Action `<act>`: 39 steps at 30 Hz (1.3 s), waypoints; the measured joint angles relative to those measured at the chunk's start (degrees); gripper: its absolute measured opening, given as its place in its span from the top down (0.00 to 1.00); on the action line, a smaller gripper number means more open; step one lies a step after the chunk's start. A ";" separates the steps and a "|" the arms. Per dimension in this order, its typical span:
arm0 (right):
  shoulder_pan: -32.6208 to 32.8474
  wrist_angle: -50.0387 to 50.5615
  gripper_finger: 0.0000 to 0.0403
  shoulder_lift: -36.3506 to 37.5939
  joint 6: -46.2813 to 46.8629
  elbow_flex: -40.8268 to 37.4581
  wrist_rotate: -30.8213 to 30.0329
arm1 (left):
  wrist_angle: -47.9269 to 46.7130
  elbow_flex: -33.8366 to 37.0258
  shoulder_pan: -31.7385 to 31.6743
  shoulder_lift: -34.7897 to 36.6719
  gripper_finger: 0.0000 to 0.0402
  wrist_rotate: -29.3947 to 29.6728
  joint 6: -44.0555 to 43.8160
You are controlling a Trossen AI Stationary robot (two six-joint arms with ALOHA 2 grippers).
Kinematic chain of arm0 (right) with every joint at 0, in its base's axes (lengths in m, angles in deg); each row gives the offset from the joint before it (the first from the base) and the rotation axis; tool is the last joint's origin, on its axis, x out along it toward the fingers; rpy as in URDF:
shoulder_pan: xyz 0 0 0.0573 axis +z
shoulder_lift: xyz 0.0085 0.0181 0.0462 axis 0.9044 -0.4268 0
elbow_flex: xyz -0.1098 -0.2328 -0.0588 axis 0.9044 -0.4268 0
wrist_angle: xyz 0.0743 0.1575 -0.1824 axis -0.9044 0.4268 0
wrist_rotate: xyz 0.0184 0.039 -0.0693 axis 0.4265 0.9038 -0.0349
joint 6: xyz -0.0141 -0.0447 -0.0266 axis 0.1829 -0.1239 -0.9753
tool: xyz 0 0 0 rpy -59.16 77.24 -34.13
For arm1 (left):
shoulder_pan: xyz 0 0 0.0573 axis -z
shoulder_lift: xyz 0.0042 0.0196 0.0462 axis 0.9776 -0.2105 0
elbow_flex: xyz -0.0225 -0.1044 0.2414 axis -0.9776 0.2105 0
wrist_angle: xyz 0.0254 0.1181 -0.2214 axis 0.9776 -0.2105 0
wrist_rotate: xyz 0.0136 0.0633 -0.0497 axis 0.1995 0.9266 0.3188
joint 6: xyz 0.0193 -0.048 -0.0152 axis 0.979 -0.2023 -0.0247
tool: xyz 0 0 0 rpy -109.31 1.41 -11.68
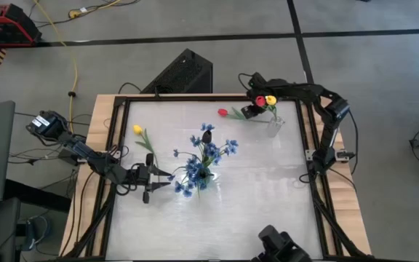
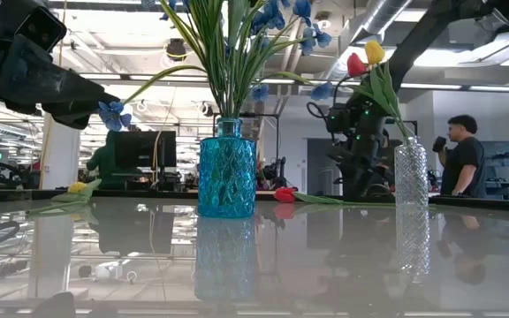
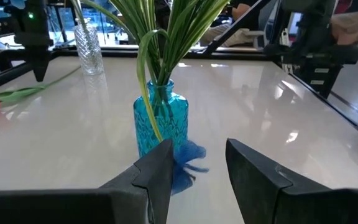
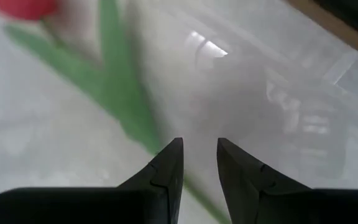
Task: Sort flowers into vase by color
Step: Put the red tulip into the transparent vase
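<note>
The red tulip (image 1: 222, 113) lies flat at upper centre, stem running rightward under the right gripper (image 1: 247, 110), whose fingers stand slightly apart, holding nothing.

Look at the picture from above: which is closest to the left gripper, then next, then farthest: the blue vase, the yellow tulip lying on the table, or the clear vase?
From the left gripper:
1. Blue vase, just beside it, mid-table.
2. Yellow tulip, lying farther back on the left.
3. Clear vase, far right corner.

blurred red tulip (image 4: 23, 7) cut off, blue sprays (image 2: 263, 18) cropped
</note>
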 joint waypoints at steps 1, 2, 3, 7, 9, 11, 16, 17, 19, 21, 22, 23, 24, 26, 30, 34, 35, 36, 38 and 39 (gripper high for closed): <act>0.34 1.03 0.70 -0.05 -1.31 0.60 -0.01 | -0.36 0.00 0.02 0.00 0.66 -0.02 0.00; 0.59 1.85 0.70 -0.05 -2.44 1.06 -0.11 | -0.69 0.00 0.00 0.00 0.66 -0.02 -0.05; 0.79 2.41 0.70 -0.05 -3.55 1.43 -0.13 | -0.96 0.00 0.00 0.00 0.66 0.05 -0.21; 1.83 3.32 0.70 0.06 -7.45 2.04 -0.45 | -1.57 0.00 0.02 0.00 0.66 0.07 -0.75; 2.54 3.35 0.70 0.06 -9.15 2.07 -2.49 | -1.57 0.00 0.00 0.00 0.66 0.07 -0.80; 3.39 3.69 0.70 -0.01 -11.15 2.06 -5.91 | -1.56 0.00 0.00 0.00 0.66 0.08 -0.80; 5.63 4.97 0.70 -0.05 -16.37 1.78 -7.77 | -1.57 0.00 0.02 0.00 0.66 0.07 -0.98; 6.00 5.33 0.70 -0.05 -16.92 1.78 -7.78 | -1.55 0.00 -0.01 0.00 0.66 0.09 -0.98; 6.58 5.86 0.70 -0.05 -18.10 1.75 -7.80 | -1.57 0.00 0.00 0.00 0.66 0.09 -0.90; 7.05 5.78 0.70 -0.05 -18.42 1.75 -7.80 | -1.56 0.00 0.01 0.00 0.66 0.09 -0.89; 7.12 5.71 0.70 -0.05 -18.42 1.75 -7.79 | -1.57 0.00 0.00 0.00 0.66 0.09 -0.92; 7.19 5.68 0.70 -0.05 -18.43 1.75 -7.89 | -1.56 0.00 0.02 0.00 0.66 0.11 -0.93; 7.19 5.72 0.70 -0.05 -18.42 1.75 -8.49 | -1.54 0.00 0.00 0.00 0.66 0.11 -0.93; 7.19 5.70 0.70 -0.05 -18.49 1.75 -10.21 | -1.54 0.00 0.01 0.00 0.66 0.11 -0.93; 7.40 5.69 0.70 -0.05 -20.99 1.75 -11.93 | -1.53 0.00 0.00 0.00 0.66 0.11 -0.98; 8.05 5.55 0.70 -0.05 -21.43 1.73 -11.88 | -1.52 0.00 -0.01 0.00 0.66 0.10 -1.04; 8.17 5.55 0.70 -0.05 -21.62 1.73 -11.78 | -1.52 0.00 0.01 0.00 0.66 0.11 -1.05; 8.30 5.55 0.70 -0.05 -22.02 1.73 -11.67 | -1.52 0.00 0.01 0.00 0.66 0.10 -1.07; 8.69 5.48 0.70 -0.05 -22.66 1.71 -11.55 | -1.52 0.00 0.00 0.00 0.66 0.10 -1.07; 8.83 5.21 0.70 -0.05 -22.92 1.64 -11.55 | -1.52 0.00 -0.01 0.00 0.66 0.09 -1.09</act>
